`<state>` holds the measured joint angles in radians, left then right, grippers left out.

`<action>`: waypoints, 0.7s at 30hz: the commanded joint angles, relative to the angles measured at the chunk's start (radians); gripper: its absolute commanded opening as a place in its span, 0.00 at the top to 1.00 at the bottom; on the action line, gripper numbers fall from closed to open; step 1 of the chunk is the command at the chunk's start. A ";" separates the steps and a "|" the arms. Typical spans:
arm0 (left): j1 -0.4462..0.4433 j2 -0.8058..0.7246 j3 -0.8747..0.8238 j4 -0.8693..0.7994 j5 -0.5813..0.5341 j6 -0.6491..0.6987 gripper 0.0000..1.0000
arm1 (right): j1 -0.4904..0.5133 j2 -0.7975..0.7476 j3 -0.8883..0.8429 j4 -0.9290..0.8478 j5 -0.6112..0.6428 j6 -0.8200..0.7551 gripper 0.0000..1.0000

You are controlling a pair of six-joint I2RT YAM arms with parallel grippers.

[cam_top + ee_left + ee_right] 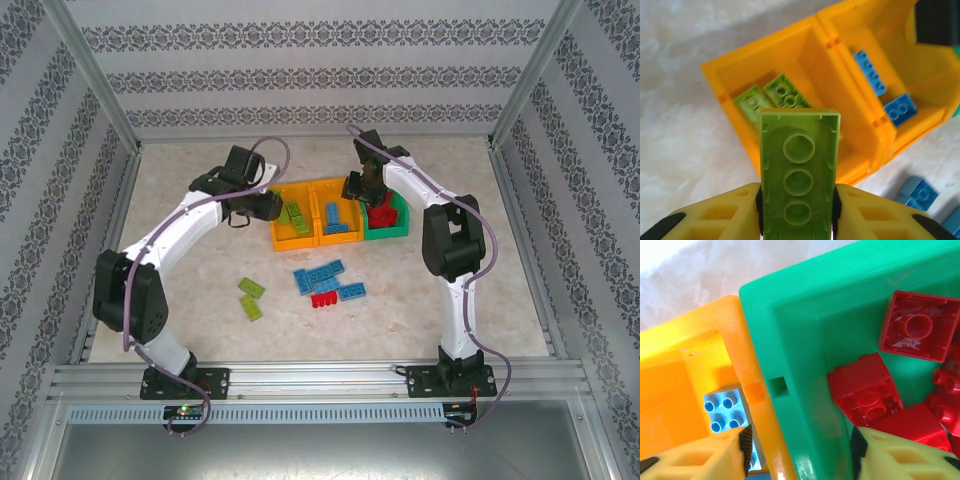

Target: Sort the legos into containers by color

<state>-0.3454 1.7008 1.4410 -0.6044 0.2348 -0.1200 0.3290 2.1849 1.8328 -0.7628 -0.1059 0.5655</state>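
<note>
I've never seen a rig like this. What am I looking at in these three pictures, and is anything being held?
The left arm and right arm are robot arms bolted at the near edge of a table. The wide picture comes from a fixed camera above and behind them; each close-up comes from a camera on one wrist, showing that arm's yellow fingers. Three bins stand in a row: a left orange bin with lime green bricks, a middle orange bin with blue bricks, a green bin with red bricks. Loose bricks in all three colours lie nearer the arms. The left gripper is shut on a long lime green brick close to the left orange bin. The right gripper is open over the green bin's edge.
</note>
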 commanded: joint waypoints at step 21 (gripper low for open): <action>-0.047 0.066 0.046 -0.038 -0.069 -0.202 0.00 | 0.175 -0.588 -0.706 0.132 0.016 -0.151 0.24</action>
<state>-0.3855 1.8725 1.5585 -0.6197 0.2375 -0.2966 0.4522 1.6669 1.2121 -0.6338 -0.0937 0.4335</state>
